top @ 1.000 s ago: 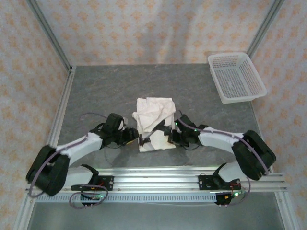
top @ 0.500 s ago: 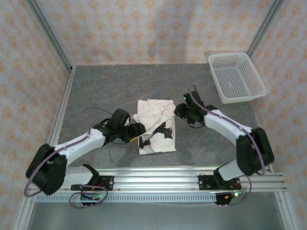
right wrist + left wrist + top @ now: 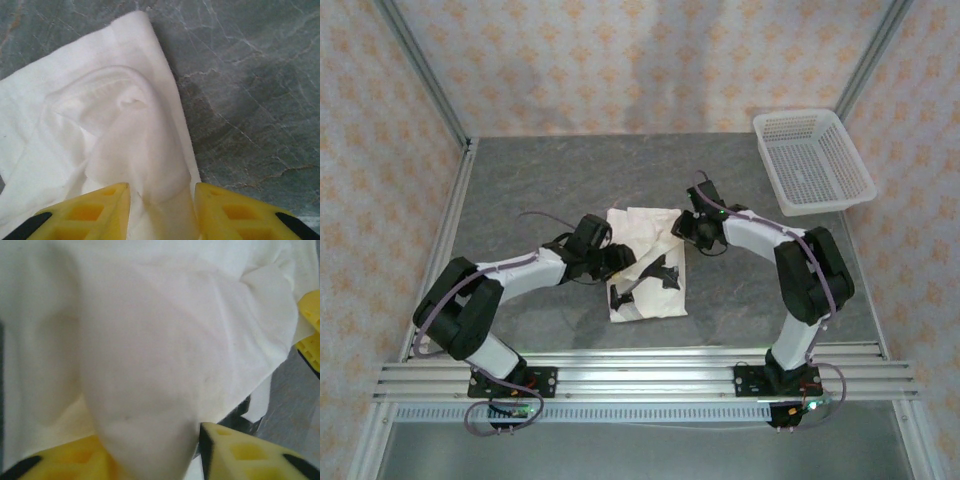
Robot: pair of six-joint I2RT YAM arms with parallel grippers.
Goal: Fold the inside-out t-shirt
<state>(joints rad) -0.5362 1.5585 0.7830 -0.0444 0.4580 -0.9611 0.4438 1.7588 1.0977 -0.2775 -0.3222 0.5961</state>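
- The white t-shirt [image 3: 642, 228] is lying as a wrinkled, partly folded oblong near the middle of the grey tabletop [image 3: 540, 180], between the two arms.
- The left arm [image 3: 520, 275] is reaching in at the shirt's left edge. In the left wrist view the left jaws are part open around a raised fold of the t-shirt [image 3: 150, 340], with the cloth running down between the yellow fingers [image 3: 250, 455].
- The right arm [image 3: 760, 235] is bending over the shirt's far right corner. In the right wrist view the right jaws are part open around a tented ridge of the t-shirt [image 3: 130, 150], which is rising between the yellow fingers [image 3: 90, 210]. The cloth around it is lying flat on the tabletop [image 3: 250, 100].
- A white mesh basket [image 3: 812, 160] is sitting at the far right corner, well apart from the shirt.
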